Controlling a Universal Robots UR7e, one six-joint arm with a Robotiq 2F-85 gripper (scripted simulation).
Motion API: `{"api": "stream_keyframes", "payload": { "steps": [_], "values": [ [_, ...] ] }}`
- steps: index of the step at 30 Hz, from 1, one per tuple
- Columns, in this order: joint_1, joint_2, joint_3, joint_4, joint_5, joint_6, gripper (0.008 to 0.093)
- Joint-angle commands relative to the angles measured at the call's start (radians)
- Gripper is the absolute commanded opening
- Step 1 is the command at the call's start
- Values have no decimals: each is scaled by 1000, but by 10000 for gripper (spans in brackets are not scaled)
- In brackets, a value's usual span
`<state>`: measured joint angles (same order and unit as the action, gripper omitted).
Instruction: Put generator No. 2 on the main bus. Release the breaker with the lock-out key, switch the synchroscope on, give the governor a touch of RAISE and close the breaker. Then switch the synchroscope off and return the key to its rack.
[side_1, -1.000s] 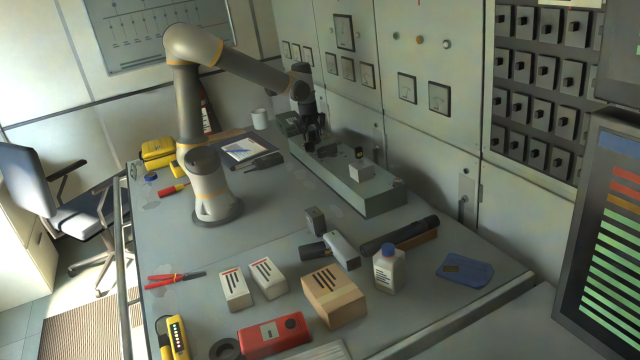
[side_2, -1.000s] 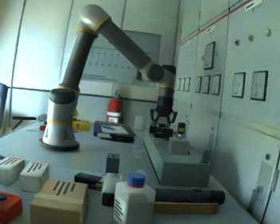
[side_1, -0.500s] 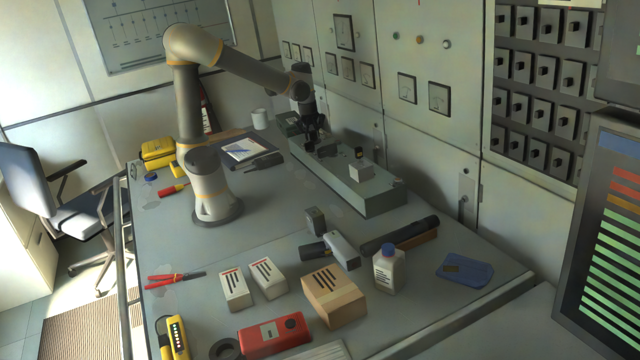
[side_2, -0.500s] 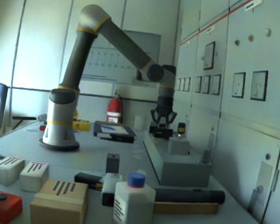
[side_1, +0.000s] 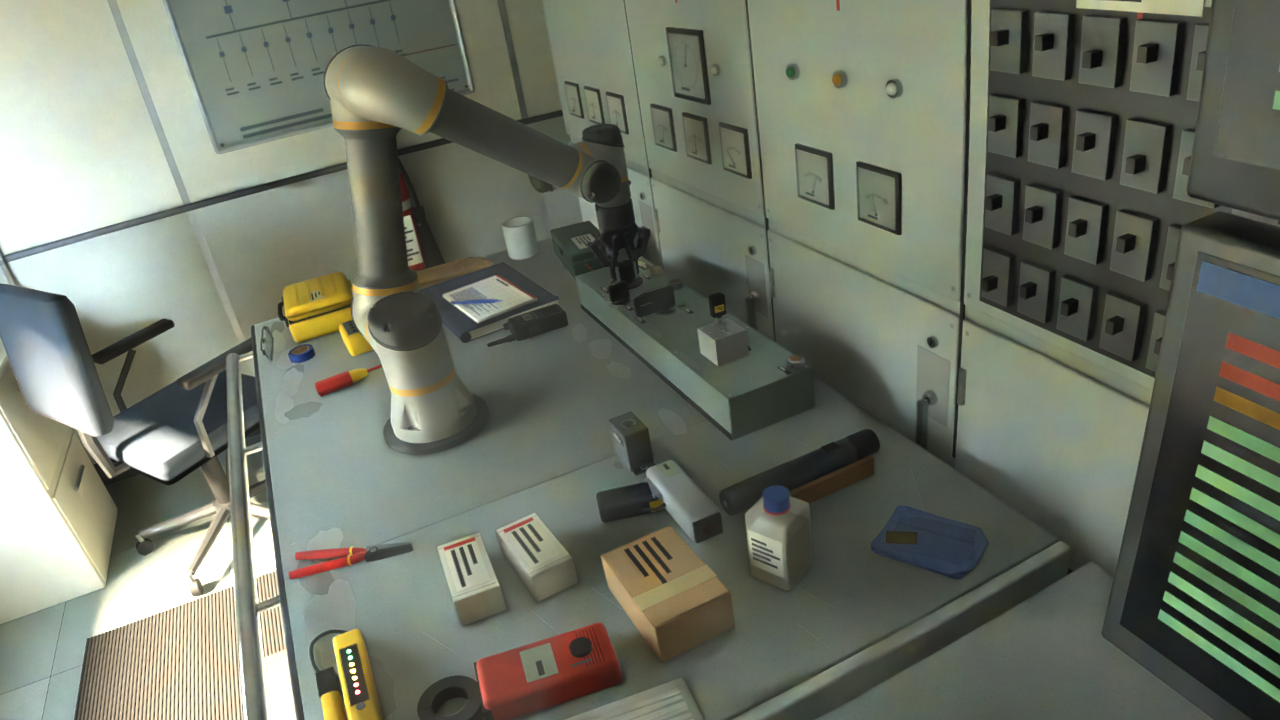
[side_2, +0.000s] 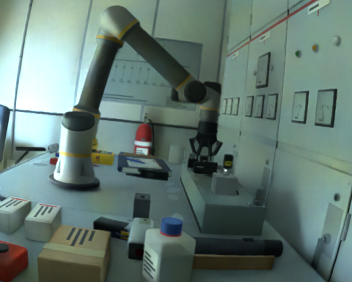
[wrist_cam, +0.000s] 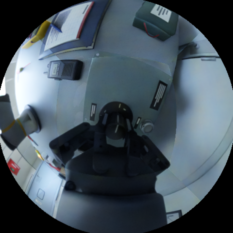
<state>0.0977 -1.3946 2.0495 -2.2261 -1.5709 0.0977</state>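
Observation:
The round black selector knob (wrist_cam: 115, 127) at the far end of the control console (side_1: 694, 354) is partly hidden by my fingers. It sits on a dark dial plate with white tick marks. A small pale lamp (wrist_cam: 146, 125) sits just beside it. Along the console top stand a dark handle block (side_1: 654, 299), a key with a yellow tag (side_1: 717, 304) in its slot, and a pale square block (side_1: 723, 340). My gripper (wrist_cam: 116, 123) points straight down at the console's far end and is open over the selector knob.
A green case (wrist_cam: 155, 20) lies beyond the console's far end. A handheld radio (wrist_cam: 64, 70) and a clipboard (wrist_cam: 67, 26) lie on the desk to the left. Boxes, a bottle (side_1: 777, 537) and a black tube (side_1: 799, 470) crowd the near desk. The switchboard wall stands close behind.

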Motion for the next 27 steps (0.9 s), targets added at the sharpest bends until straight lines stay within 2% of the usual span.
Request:
{"api": "stream_keyframes", "payload": {
  "steps": [1, 15, 27],
  "values": [
    [0, 0, 0, -1, 0, 0, 80],
    [0, 0, 0, -1, 0, -56, 80],
    [0, 0, 0, -1, 0, -263, 80]
  ]
}}
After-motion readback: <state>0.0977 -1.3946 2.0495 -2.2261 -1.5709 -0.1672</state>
